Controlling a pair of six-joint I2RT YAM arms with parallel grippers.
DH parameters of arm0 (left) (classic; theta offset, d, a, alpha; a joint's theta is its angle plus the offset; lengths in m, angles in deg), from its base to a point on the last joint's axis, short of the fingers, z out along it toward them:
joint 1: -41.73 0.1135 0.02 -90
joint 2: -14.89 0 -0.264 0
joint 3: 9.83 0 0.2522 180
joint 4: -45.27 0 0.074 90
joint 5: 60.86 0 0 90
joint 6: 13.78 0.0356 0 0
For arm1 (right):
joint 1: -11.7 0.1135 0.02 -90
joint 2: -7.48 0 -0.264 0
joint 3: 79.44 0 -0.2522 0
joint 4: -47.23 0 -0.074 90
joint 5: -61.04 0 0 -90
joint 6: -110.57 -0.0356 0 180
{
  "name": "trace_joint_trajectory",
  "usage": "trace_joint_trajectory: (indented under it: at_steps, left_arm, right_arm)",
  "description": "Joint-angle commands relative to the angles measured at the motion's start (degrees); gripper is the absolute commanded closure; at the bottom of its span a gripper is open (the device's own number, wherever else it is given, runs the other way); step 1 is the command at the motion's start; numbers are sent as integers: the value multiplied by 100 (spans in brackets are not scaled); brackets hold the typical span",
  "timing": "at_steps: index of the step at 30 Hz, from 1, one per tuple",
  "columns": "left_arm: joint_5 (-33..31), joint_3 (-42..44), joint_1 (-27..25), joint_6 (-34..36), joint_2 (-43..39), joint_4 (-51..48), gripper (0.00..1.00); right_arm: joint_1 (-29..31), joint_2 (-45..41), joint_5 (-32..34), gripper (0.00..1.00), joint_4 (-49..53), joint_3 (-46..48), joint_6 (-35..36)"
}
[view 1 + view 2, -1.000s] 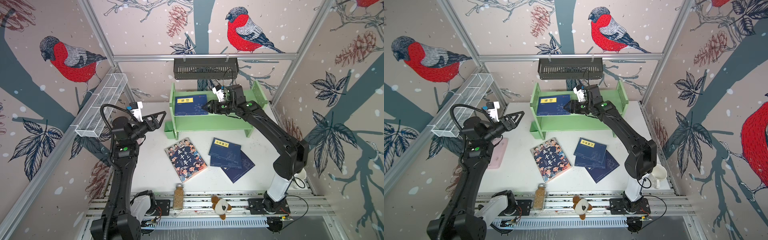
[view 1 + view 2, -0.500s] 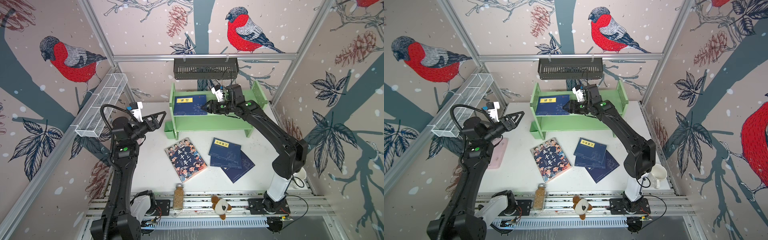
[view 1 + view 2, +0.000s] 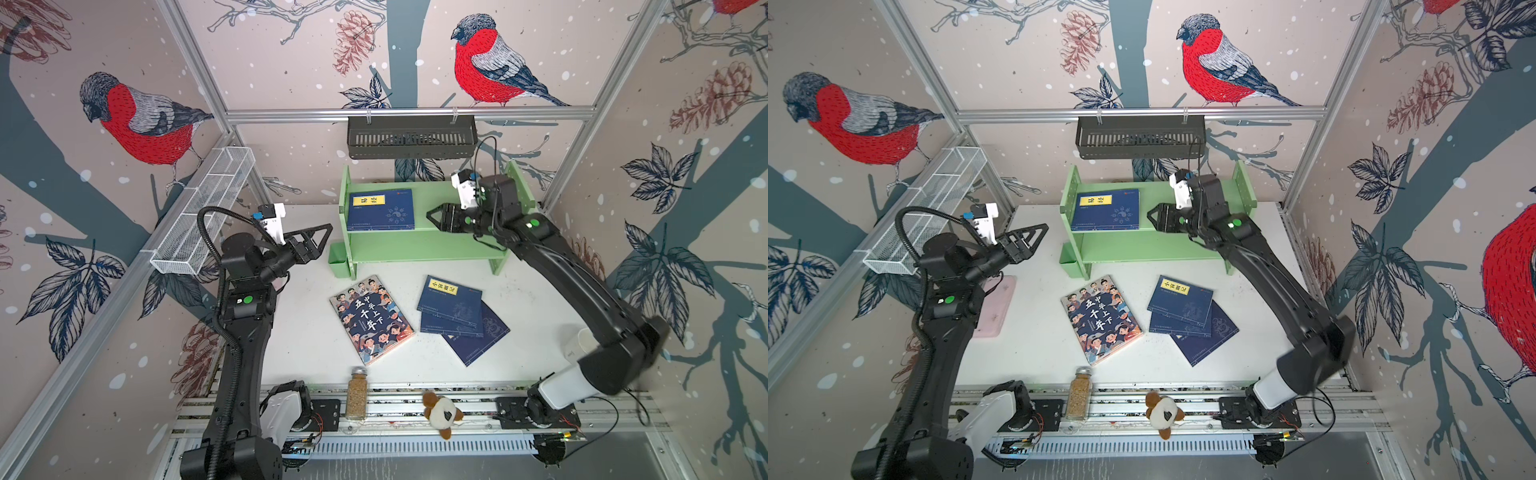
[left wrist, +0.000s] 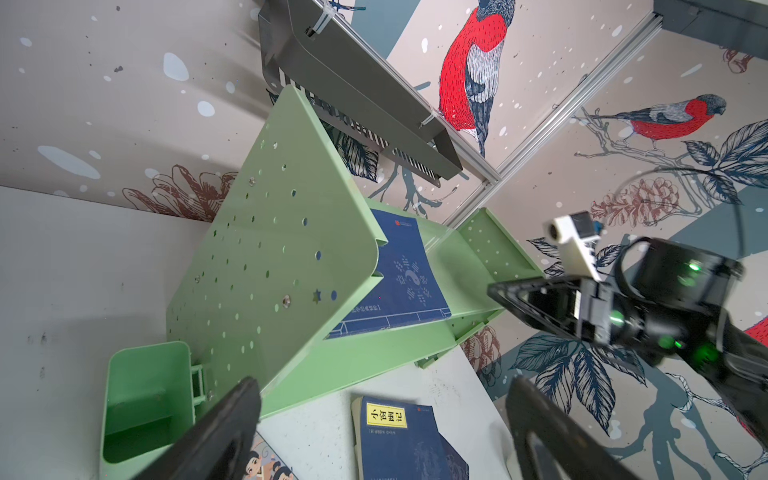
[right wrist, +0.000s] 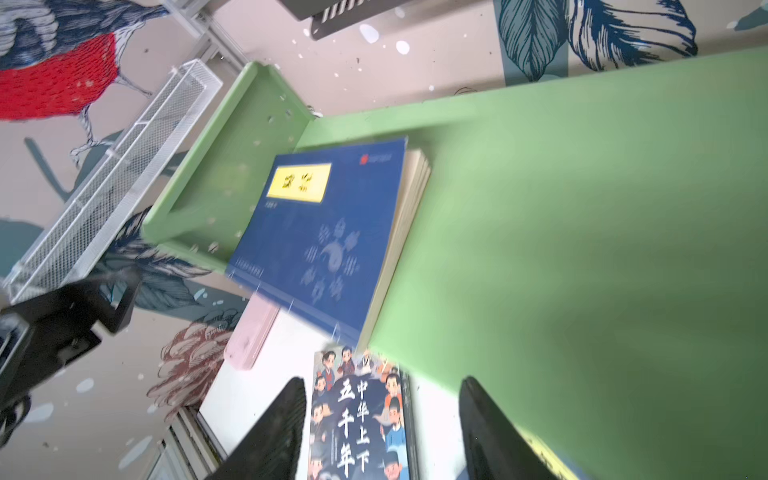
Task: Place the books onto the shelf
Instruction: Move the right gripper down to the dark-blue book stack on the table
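The light green shelf [image 3: 424,249] [image 3: 1142,249] stands at the back, with one navy book [image 3: 381,210] [image 5: 328,232] flat on the left of its top board. My right gripper [image 3: 434,218] [image 5: 382,382] hovers open over that board just right of this book, with nothing between its fingers. On the table in front lie the cartoon book [image 3: 372,318] [image 5: 361,415] and a fanned pile of navy books [image 3: 451,305] [image 4: 399,440]. Raised left of the shelf's side panel [image 4: 270,249], my left gripper [image 3: 324,241] [image 4: 382,382] is open and empty.
A green cup [image 4: 141,407] hangs on the shelf's left side. A black slotted basket [image 3: 411,137] hangs above the shelf and a white mesh basket [image 3: 208,212] on the left wall. A pink case [image 3: 994,307], jar [image 3: 357,392], plush toy [image 3: 442,413] and white cup [image 3: 579,345] sit around.
My right gripper has drawn back a little to the right, away from the book on the shelf. The book and the left arm have not moved.
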Motion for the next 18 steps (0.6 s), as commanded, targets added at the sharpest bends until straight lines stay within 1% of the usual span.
trace_joint_trajectory:
  at_steps: [1,3,5,8,11,14,18]
  left_arm:
    - [41,-10,12,668,-90,-588,8]
    - [126,92,13,880,-136,-732,7]
    - [272,194,9,1112,-154,-873,7]
    - [436,305,4,1351,-128,-1111,7]
    - [572,465,5,1423,-135,-1150,7]
    - [733,664,-2,1374,-159,-1033,7]
    - [883,823,-4,1382,-161,-995,6]
  right_arm:
    - [222,-923,810,41,-283,1174,-142]
    - [406,-1706,1176,42,-508,2125,-447]
    - [506,-2416,1149,42,-963,3133,-898]
    - [570,-2963,1069,43,-1250,4167,-1377]
    - [611,-3197,1201,43,-1404,4819,-1704]
    - [530,-3134,1574,41,-1170,5054,-1803]
    - [81,-3047,1522,40,-1560,5552,-1994]
